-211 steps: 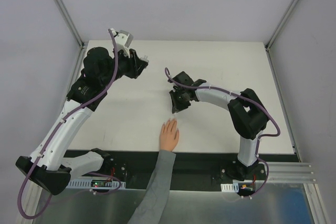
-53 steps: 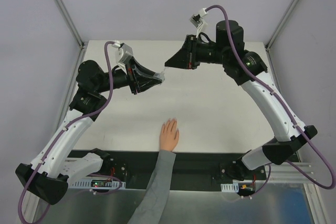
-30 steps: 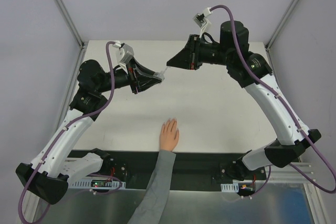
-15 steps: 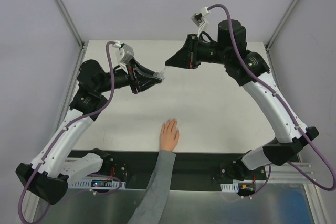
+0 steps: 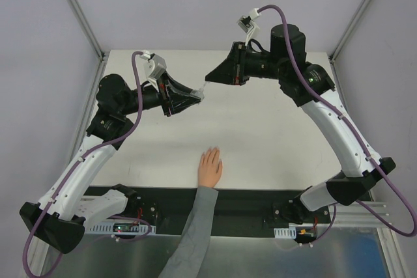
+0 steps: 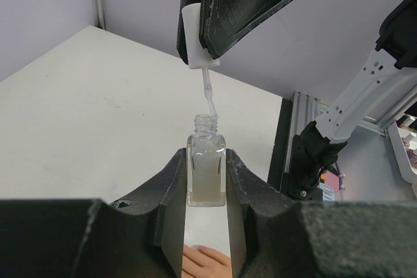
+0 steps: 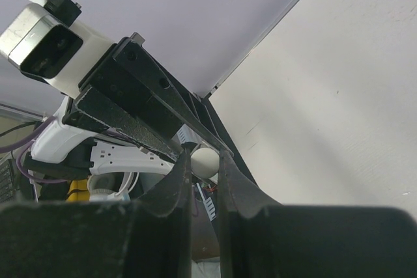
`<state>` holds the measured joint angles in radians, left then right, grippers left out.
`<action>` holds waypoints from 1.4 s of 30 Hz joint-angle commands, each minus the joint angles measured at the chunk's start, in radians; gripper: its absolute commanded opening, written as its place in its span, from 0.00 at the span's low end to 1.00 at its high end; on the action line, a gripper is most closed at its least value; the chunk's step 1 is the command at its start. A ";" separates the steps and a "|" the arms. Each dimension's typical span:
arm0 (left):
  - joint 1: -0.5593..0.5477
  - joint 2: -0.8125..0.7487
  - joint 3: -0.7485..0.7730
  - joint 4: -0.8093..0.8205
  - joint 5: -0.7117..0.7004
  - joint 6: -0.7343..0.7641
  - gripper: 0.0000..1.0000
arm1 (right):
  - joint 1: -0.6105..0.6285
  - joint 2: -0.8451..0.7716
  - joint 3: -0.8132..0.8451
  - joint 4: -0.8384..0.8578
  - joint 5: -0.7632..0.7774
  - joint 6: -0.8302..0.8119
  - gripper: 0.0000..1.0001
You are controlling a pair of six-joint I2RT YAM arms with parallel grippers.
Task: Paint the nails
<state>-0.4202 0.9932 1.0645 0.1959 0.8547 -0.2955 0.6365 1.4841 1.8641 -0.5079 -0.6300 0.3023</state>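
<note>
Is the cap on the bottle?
No, the cap is held above the bottle, whose neck is open.

Counter point(image 5: 273, 141): one hand point(image 5: 210, 167) lies flat at the near edge, centre, fingers together and pointing toward the far side. The nails point(image 5: 212, 151) sit at its far end. Sleeve point(image 5: 195, 226) runs back over the near edge, between the two arm bases.

Above the counter's far-centre area, behind the hand and well apart from it: left jaws reach in from the left, right jaws from the right, their tips close together. Bottle point(image 6: 206, 167) stands upright, clamped between the left jaws. Cap point(image 6: 194, 34) is pinched in the right jaws, directly above the bottle. Brush point(image 6: 207, 92) hangs below the cap, tip at the bottle's mouth.
</note>
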 commanded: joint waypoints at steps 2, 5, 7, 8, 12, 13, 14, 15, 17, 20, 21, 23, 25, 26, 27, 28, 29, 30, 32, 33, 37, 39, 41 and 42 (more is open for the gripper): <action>-0.012 -0.005 0.035 0.054 0.014 0.010 0.00 | -0.003 0.002 0.044 0.005 -0.017 0.001 0.01; -0.012 -0.007 0.034 0.056 0.014 0.010 0.00 | -0.004 0.008 0.047 0.002 -0.022 0.003 0.00; -0.012 -0.007 0.035 0.056 0.012 0.010 0.00 | -0.004 0.013 0.055 -0.007 -0.019 0.003 0.01; -0.012 -0.007 0.037 0.056 0.010 0.010 0.00 | -0.004 0.018 0.056 -0.007 -0.020 0.004 0.01; -0.012 -0.005 0.038 0.057 0.010 0.012 0.00 | -0.004 0.021 0.060 -0.007 -0.028 0.001 0.01; -0.012 -0.004 0.038 0.057 0.012 0.012 0.00 | -0.004 0.024 0.060 -0.006 -0.027 0.004 0.01; -0.012 -0.004 0.040 0.057 0.014 0.010 0.00 | -0.004 0.022 0.060 -0.009 -0.022 0.004 0.01; -0.012 -0.004 0.041 0.057 0.014 0.010 0.00 | -0.004 0.027 0.060 -0.014 -0.019 0.004 0.00; -0.012 -0.002 0.041 0.057 0.012 0.010 0.00 | -0.005 0.030 0.066 -0.020 -0.022 0.004 0.01; -0.012 -0.004 0.038 0.057 0.012 0.012 0.00 | -0.005 0.033 0.067 -0.020 -0.027 0.004 0.01; -0.012 -0.002 0.038 0.057 0.007 0.012 0.00 | -0.006 0.034 0.067 -0.020 -0.028 0.003 0.01; -0.012 -0.001 0.040 0.059 0.004 0.013 0.00 | -0.005 0.033 0.066 -0.020 -0.037 0.004 0.01; -0.012 -0.001 0.040 0.059 -0.003 0.018 0.00 | -0.005 0.033 0.066 -0.018 -0.042 0.004 0.01; -0.012 -0.001 0.040 0.059 -0.006 0.018 0.00 | -0.006 0.033 0.066 -0.017 -0.049 0.003 0.00; -0.012 0.002 0.041 0.060 -0.006 0.019 0.00 | -0.006 0.034 0.067 -0.017 -0.051 0.003 0.01; -0.012 0.002 0.041 0.060 -0.009 0.019 0.00 | -0.006 0.036 0.069 -0.018 -0.053 0.003 0.01; -0.012 0.004 0.043 0.062 -0.009 0.019 0.00 | -0.008 0.036 0.069 -0.020 -0.056 0.004 0.00; -0.012 0.005 0.043 0.062 -0.009 0.019 0.00 | -0.006 0.038 0.067 -0.021 -0.059 0.004 0.01; -0.012 0.004 0.043 0.063 -0.013 0.021 0.00 | -0.006 0.042 0.070 -0.020 -0.062 0.004 0.01; -0.012 0.005 0.043 0.063 -0.014 0.021 0.00 | -0.005 0.042 0.072 -0.023 -0.065 0.004 0.01; -0.012 0.004 0.042 0.063 -0.025 0.022 0.00 | -0.004 0.044 0.072 -0.026 -0.079 0.003 0.00; -0.012 0.004 0.043 0.066 -0.028 0.024 0.00 | -0.006 0.045 0.069 -0.030 -0.079 0.003 0.00; -0.012 0.002 0.042 0.066 -0.032 0.024 0.00 | -0.006 0.044 0.070 -0.034 -0.079 0.003 0.01; -0.012 0.001 0.043 0.066 -0.032 0.024 0.00 | -0.006 0.044 0.070 -0.035 -0.079 0.003 0.01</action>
<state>-0.4202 1.0019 1.0653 0.1970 0.8433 -0.2951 0.6327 1.5303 1.8919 -0.5365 -0.6746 0.3027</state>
